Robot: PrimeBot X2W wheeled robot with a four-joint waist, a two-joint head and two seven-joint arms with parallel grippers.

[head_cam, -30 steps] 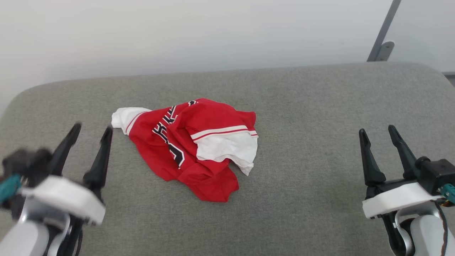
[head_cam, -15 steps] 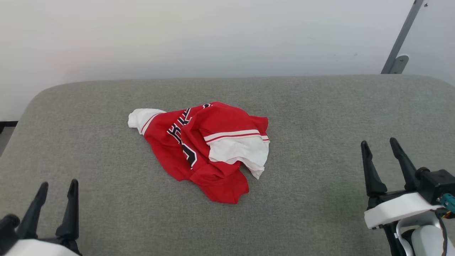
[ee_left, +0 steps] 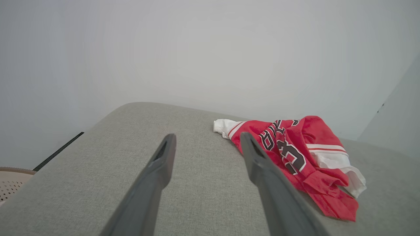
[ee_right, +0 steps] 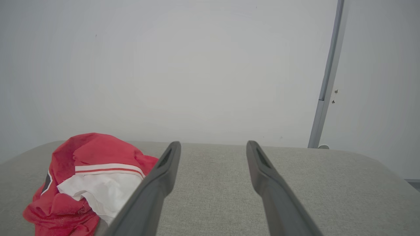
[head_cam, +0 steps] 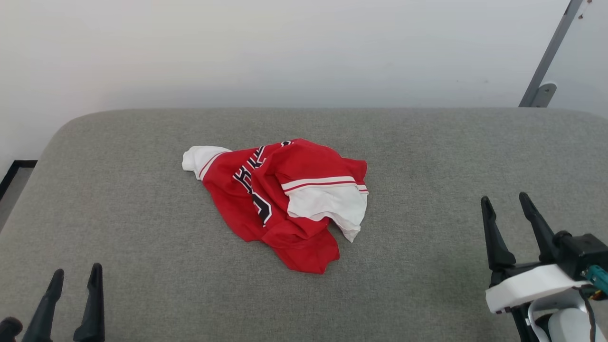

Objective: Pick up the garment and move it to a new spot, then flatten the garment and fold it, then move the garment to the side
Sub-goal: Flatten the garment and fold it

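Note:
The garment [head_cam: 280, 199] lies crumpled in a heap near the middle of the grey cushioned surface [head_cam: 427, 156]: red body, white sleeves with striped trim, black lettering partly folded under. My left gripper [head_cam: 77, 275] stands open at the lower left, well apart from it. In the left wrist view the garment [ee_left: 295, 154] lies right of the open fingers [ee_left: 160, 164]. My right gripper [head_cam: 506, 202] is open at the lower right, empty. In the right wrist view the garment [ee_right: 88, 170] lies at the lower left, beside that gripper's fingers [ee_right: 262, 164].
A pale wall [head_cam: 285, 47] rises behind the cushion. A grey metal post [head_cam: 546, 57] stands at the back right. The cushion's left edge drops to the floor [head_cam: 14, 185]; a woven basket rim [ee_left: 13, 180] shows at the left wrist view's lower left.
My left gripper has pulled back from beside the garment's white sleeve to the lower left corner. The head camera has shifted, moving the whole picture right and down. The garment lies unchanged.

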